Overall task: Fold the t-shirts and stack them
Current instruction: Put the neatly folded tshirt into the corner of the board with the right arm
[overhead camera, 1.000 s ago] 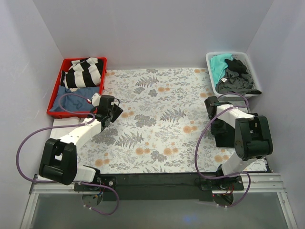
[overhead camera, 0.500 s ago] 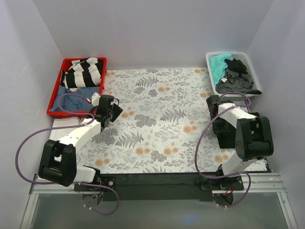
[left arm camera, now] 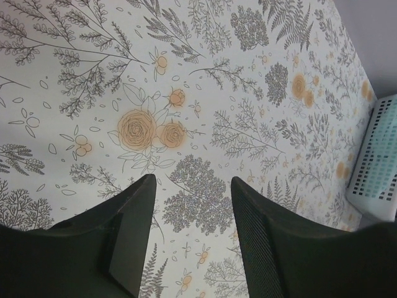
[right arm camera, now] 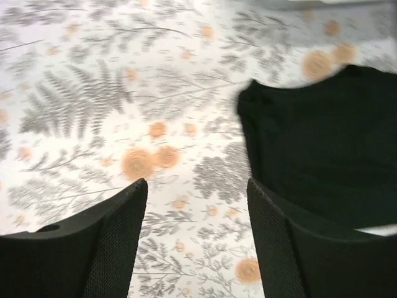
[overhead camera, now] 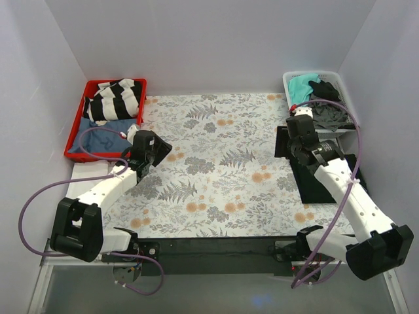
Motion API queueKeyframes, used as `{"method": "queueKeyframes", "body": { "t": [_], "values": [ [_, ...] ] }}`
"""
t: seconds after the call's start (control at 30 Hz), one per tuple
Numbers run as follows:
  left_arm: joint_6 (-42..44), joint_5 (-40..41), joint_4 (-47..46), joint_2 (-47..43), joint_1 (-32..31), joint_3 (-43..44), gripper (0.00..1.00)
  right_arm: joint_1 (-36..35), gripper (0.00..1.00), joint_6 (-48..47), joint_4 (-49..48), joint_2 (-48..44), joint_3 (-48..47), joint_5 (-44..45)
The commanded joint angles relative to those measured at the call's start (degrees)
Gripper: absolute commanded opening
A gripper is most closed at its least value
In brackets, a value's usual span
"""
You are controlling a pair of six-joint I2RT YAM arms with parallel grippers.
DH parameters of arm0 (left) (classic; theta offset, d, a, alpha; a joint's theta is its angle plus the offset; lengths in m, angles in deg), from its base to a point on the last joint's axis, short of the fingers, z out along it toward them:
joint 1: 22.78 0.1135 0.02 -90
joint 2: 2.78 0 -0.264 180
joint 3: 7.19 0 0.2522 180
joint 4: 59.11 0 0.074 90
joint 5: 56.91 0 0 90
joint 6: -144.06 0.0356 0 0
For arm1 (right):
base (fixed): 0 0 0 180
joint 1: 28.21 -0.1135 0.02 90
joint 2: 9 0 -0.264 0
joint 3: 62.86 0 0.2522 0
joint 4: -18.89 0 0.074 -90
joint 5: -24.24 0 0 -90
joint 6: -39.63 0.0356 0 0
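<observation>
A folded black t-shirt (overhead camera: 311, 188) lies flat on the right side of the floral tablecloth, and the right wrist view shows it as well (right arm camera: 322, 149). My right gripper (overhead camera: 285, 145) hovers open at the shirt's far left corner, with only tablecloth between its fingers (right arm camera: 118, 242). A teal t-shirt (overhead camera: 302, 86) and dark grey t-shirts (overhead camera: 332, 115) sit bunched in the white bin (overhead camera: 289, 80) at the back right. On the left, my left gripper (overhead camera: 159, 152) hangs open above bare tablecloth, its fingers (left arm camera: 133, 230) holding nothing.
A red tray (overhead camera: 73, 142) at the back left holds a black-and-white striped cloth (overhead camera: 116, 99) and a blue cloth (overhead camera: 98, 139). The left wrist view catches the white bin (left arm camera: 379, 161) at its right edge. White walls enclose the table on three sides.
My right arm has stretched out and risen, and its jaws have opened wide beside the black t-shirt. The left jaws have opened slightly; that arm has barely moved.
</observation>
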Motion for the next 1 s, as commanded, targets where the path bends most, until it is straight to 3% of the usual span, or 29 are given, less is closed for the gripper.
{"method": "queueKeyframes", "body": {
  "t": [0.0,0.1,0.17,0.2,0.23,0.27,0.7,0.87,0.97],
  "values": [
    [2.9,-2.7,-0.7,-0.3,-0.5,1.0,0.51,-1.6,0.72,-2.3,-14.8,-5.6,5.9,-12.5],
    [3.6,-1.2,0.2,0.6,-1.7,1.6,0.54,-1.9,0.8,-1.2,-24.6,-9.6,13.0,-15.4],
    [4.1,-0.5,0.5,1.0,-2.5,1.6,0.55,-2.1,0.81,-1.9,-26.5,-9.6,14.6,-15.7],
    [4.5,-0.2,0.6,1.0,-2.9,1.6,0.58,-2.2,0.82,-2.7,-26.7,-9.3,14.8,-15.9],
    [4.7,0.3,0.6,1.3,-3.6,1.7,0.69,-2.4,0.82,-3.3,-26.6,-8.8,15.0,-15.6],
    [4.8,0.5,0.7,1.4,-3.9,1.9,0.72,-2.5,0.82,-4.0,-27.3,-8.7,15.6,-15.5],
    [7.7,12.8,6.2,-0.8,-9.8,3.4,0.77,-3.9,0.94,-7.8,-39.2,-9.6,23.8,-21.3],
    [5.1,17.8,5.7,-3.6,-10.2,0.6,0.77,-4.2,0.9,-8.4,-40.7,-8.2,23.0,-22.2],
    [5.1,18.8,4.5,-5.0,-10.2,-0.8,0.77,-4.5,0.93,-8.8,-40.8,-8.2,22.8,-21.4]
  ]
}}
